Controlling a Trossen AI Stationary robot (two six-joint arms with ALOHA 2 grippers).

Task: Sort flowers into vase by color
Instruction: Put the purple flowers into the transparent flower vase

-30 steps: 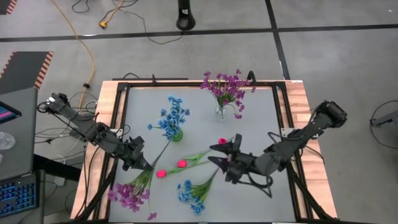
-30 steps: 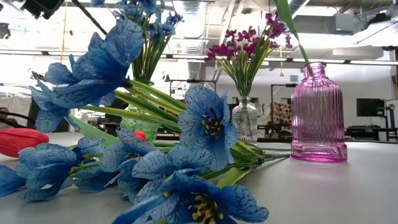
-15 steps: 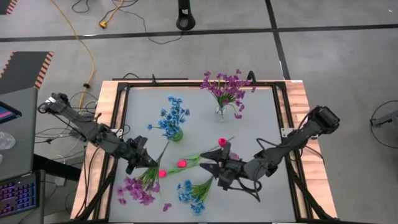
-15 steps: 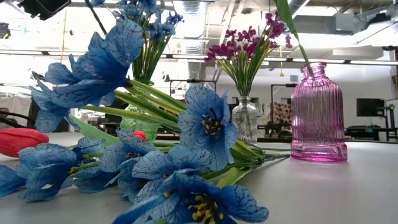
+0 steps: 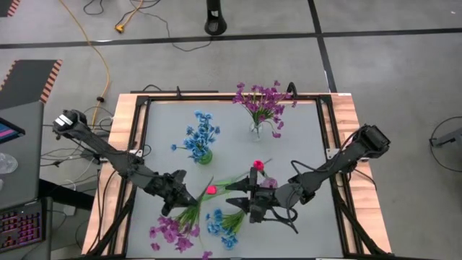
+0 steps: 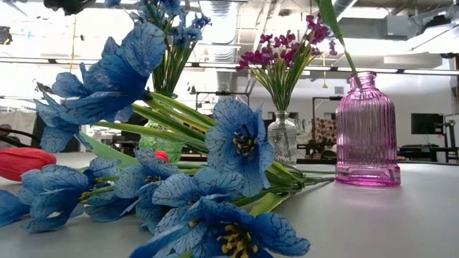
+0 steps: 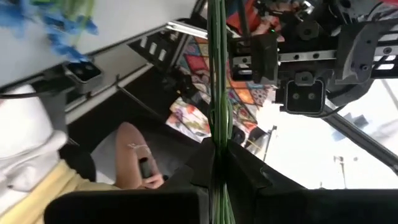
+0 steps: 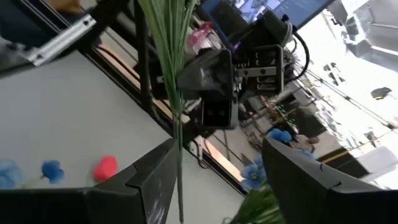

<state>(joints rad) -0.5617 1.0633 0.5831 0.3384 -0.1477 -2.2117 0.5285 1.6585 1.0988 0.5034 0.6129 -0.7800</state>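
My left gripper point(image 5: 178, 200) is shut on the green stems of a purple-flowered bunch point(image 5: 173, 232), whose blooms lie near the table's near edge. My right gripper point(image 5: 245, 202) is open, facing left, just right of a blue bunch point(image 5: 222, 224) and a pink-red tulip point(image 5: 211, 189) lying on the table. The purple bunch's green stems stand beyond its fingers, not between them. The pink vase point(image 5: 258, 173) holds one pink bud. A green vase point(image 5: 204, 155) holds blue flowers and a clear vase point(image 5: 256, 128) holds purple ones. My left gripper pinches the purple bunch's bundled green stems point(image 7: 217, 134) between its two fingers, about midway along them. The fingers lie across the stems. The blooms trail from the gripper toward the near edge; whether they rest on the table I cannot tell.
A black frame and wooden borders point(image 5: 346, 123) run around the grey table. In the low view the blue blooms point(image 6: 215, 208) fill the foreground and the pink vase point(image 6: 367, 129) stands to the right. A seated person point(image 7: 134, 162) shows beyond the table.
My left gripper has moved toward the table's right and near edges, dragging the purple bunch with it; it now covers one pink tulip. My right gripper has moved left and toward the near edge, away from the pink vase and closer to the blue bunch.
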